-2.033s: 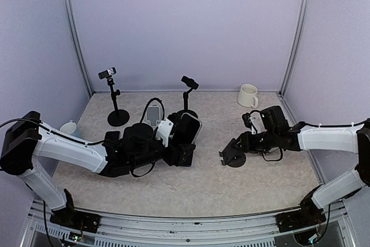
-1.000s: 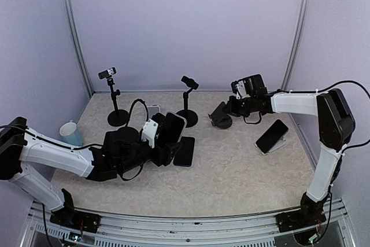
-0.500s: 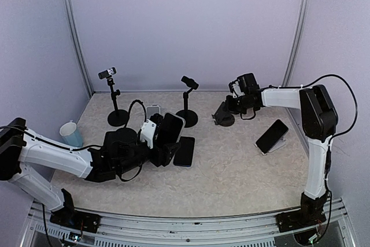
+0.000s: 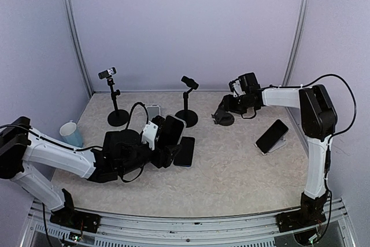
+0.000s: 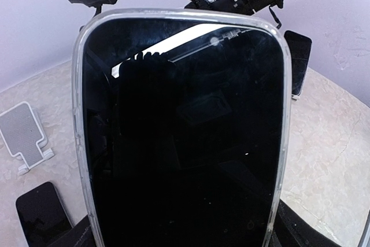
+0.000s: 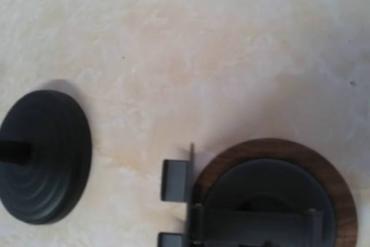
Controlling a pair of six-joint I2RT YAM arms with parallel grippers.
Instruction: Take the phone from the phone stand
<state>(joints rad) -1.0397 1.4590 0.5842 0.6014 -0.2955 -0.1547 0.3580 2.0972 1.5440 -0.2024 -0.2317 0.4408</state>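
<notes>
A black phone (image 4: 172,129) in a clear case is held up off the table by my left gripper (image 4: 166,144), which is shut on its lower part. In the left wrist view the phone (image 5: 182,137) fills the middle of the picture and hides the fingers. An empty white phone stand (image 4: 153,110) sits just behind it. At the back, my right gripper (image 4: 226,110) hovers over a round stand with a wooden rim (image 4: 224,120). The right wrist view shows that stand (image 6: 272,195) from above, but not the fingers.
A second phone (image 4: 185,151) lies flat beside the left gripper. A third phone (image 4: 271,136) leans on a white stand by the right wall. Two black tripod holders (image 4: 117,117) (image 4: 187,117) stand at the back. A cup (image 4: 70,133) is at the far left.
My right gripper has drawn the round stand toward the back and now holds over it. The left arm with the phone has barely moved.
</notes>
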